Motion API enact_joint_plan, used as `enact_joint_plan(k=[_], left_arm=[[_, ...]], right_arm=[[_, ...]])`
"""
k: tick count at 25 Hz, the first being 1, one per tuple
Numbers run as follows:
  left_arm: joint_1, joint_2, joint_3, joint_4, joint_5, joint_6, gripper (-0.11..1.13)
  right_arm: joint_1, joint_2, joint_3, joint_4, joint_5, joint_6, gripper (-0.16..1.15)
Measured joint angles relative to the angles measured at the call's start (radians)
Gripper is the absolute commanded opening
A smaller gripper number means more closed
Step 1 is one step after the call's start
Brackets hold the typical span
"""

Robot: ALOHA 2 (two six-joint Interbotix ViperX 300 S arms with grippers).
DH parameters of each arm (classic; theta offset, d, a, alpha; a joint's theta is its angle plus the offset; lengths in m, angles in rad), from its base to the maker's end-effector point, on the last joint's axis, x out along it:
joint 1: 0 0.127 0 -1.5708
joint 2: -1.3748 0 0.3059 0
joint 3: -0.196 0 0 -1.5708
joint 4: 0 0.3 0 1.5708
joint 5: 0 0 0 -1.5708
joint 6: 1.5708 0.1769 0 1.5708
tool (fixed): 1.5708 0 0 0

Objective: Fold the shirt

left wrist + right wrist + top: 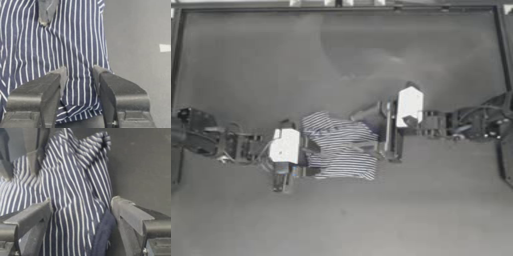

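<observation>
The striped navy-and-white shirt (343, 135) lies bunched in a small heap at the middle of the table. My left gripper (313, 160) is at the heap's left edge. Its jaws are partly open and straddle the fabric near a hem; the left wrist view shows my left gripper (79, 72) over the shirt (50, 50). My right gripper (371, 130) is at the heap's right edge with its jaws wide apart. In the right wrist view, my right gripper (81, 203) has a raised ridge of the shirt (73, 178) and a solid navy band (103, 233) between the jaws.
The dark table (338, 60) stretches bare behind and in front of the heap. A raised frame (338, 7) runs along the far edge. A small white mark (165, 47) sits on the table beside the shirt.
</observation>
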Motion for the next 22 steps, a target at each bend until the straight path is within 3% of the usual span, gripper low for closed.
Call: enact_joint_plan(k=[10,22], left_arm=[[0.071,-0.156,0.009,0.041,0.018,0.000,0.78],[0.087,-0.311,0.035,0.048,0.222,0.000,0.78]], right_arm=[[0.000,-0.170,-0.008,-0.025,0.204,0.000,1.00],[0.054,-0.383,-0.009,-0.009,0.548,0.003,1.00]])
